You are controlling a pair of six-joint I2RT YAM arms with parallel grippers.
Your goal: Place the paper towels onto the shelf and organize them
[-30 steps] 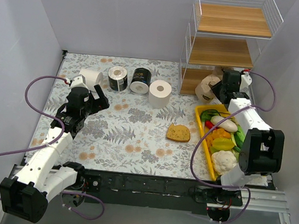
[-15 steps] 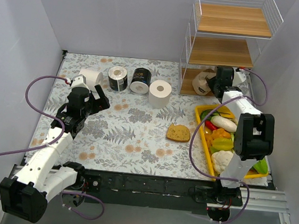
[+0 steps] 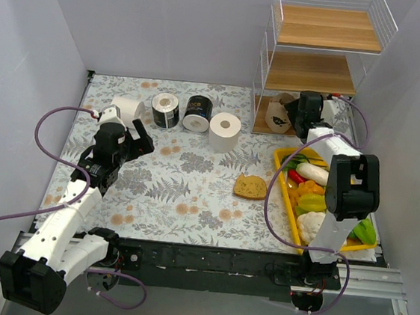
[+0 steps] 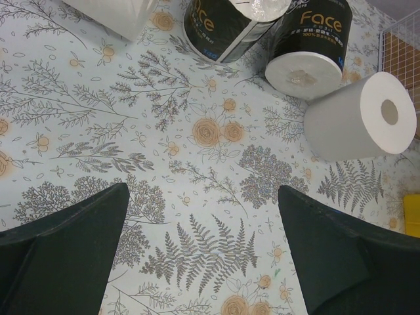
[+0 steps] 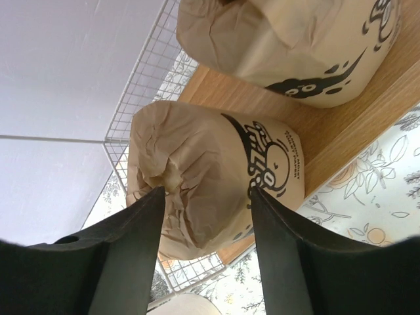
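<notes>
My right gripper (image 3: 295, 115) is letting go of a tan paper towel roll with dark print (image 3: 278, 112) at the front left of the shelf's (image 3: 314, 63) bottom tier. In the right wrist view this roll (image 5: 216, 177) lies at the bottom board's (image 5: 341, 125) edge, next to a second tan roll (image 5: 295, 46) farther in. My left gripper (image 3: 135, 138) is open and empty; in the left wrist view it (image 4: 202, 189) hovers over the floral cloth. Beyond it lie two black rolls (image 3: 165, 110) (image 3: 198, 113) and two white rolls (image 3: 129, 107) (image 3: 225, 131).
A yellow tray (image 3: 279, 163) of vegetables lies in front of the shelf at the right. A brown bread slice (image 3: 251, 187) lies on the cloth left of it. White walls close in on the left, back and right.
My right gripper has carried the tan roll left and farther back, into the shelf's bottom tier. The left arm has not moved.
</notes>
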